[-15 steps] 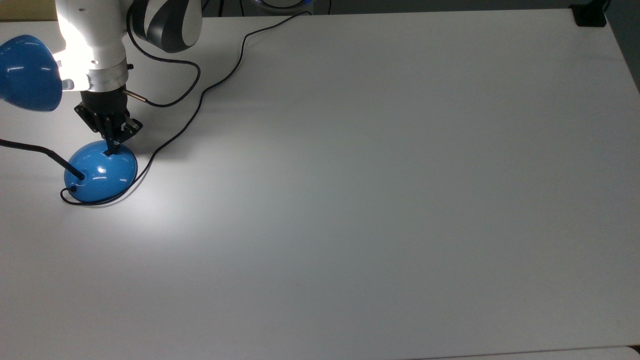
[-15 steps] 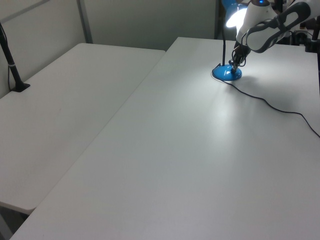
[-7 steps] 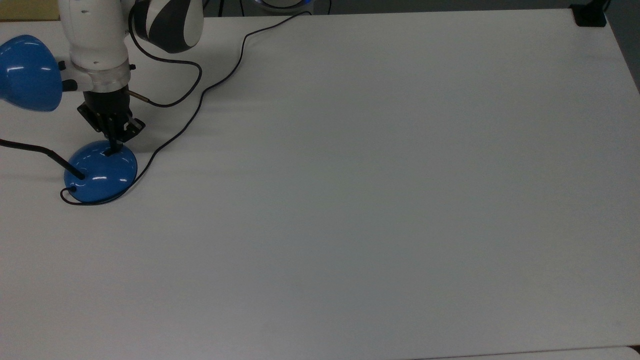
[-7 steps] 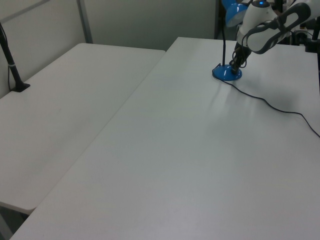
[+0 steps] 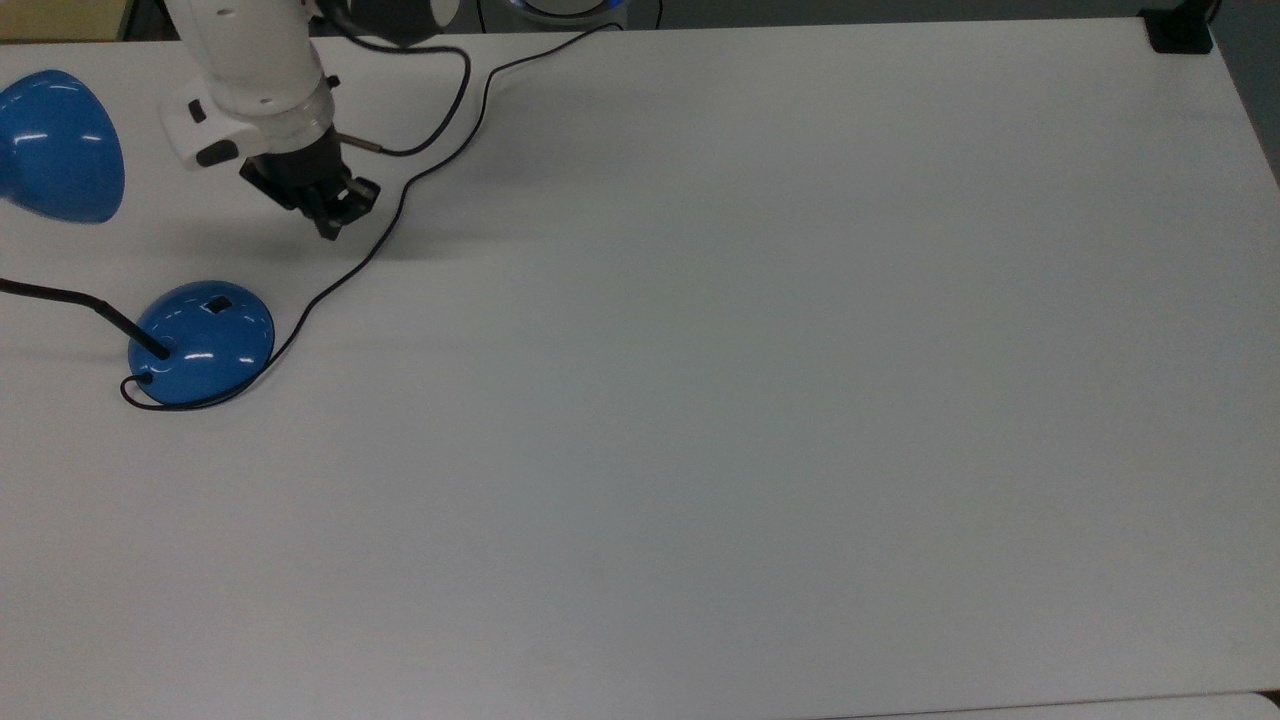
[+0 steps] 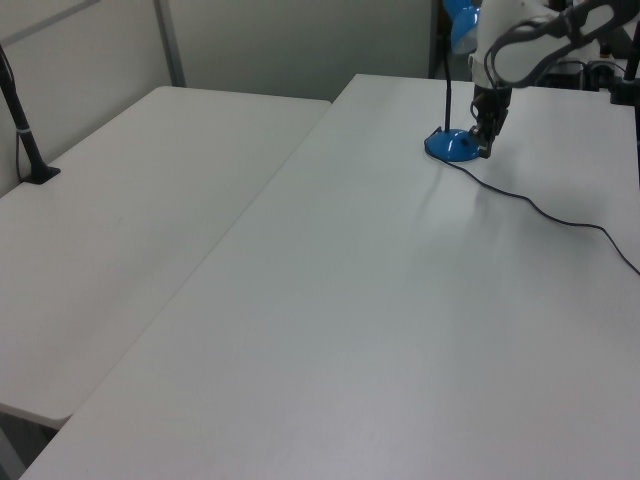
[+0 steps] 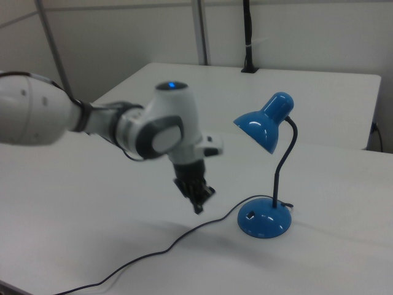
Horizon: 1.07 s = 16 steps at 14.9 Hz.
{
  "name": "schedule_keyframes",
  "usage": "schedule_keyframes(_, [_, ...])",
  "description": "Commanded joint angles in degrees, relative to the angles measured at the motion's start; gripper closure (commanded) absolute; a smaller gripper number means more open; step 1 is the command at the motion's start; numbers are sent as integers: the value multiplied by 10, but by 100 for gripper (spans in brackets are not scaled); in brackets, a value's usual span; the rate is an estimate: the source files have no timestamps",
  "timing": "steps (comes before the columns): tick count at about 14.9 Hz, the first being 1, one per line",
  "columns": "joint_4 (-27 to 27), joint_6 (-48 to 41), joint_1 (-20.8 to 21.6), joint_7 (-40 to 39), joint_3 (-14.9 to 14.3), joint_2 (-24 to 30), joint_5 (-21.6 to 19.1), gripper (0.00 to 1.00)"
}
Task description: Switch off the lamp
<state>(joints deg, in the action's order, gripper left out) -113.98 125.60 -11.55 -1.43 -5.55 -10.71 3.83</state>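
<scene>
Swinging the gripper [image 5: 330, 225] low from here, you could snag the cord [image 5: 420, 175] trailing under it and drag the lamp [image 5: 200, 340] across the table [image 5: 760, 400]; that is a risk, not something seen. Its fingers look pressed together, holding nothing. The lamp stands unlit near the top view's left edge of the table; the gripper hangs clear of its base, off toward the top view's upper right.

This is looking like a lab or office room. Two big white tables [image 6: 150, 220] are standing edge to edge, plain gray walls [image 7: 123, 37] are running behind them, and a robot arm [image 7: 92, 123] is working there.
</scene>
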Motion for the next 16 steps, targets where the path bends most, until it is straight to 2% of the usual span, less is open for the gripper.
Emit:
schedule_keyframes(1, [35,-142,14,9,32,53,3,0])
schedule_keyframes(3, [70,-201,14,11,65,69,2,0])
schedule_keyframes(6, [150,-299,42,11,78,86,-1,0])
schedule_keyframes(10, [156,-290,52,-23,85,112,-14,0])
schedule_keyframes(11, [160,-270,52,-43,80,112,-59,0])
schedule_keyframes(12, [159,-242,51,-43,78,111,-83,0])
schedule_keyframes(16, [159,-232,52,-40,80,110,-81,0])
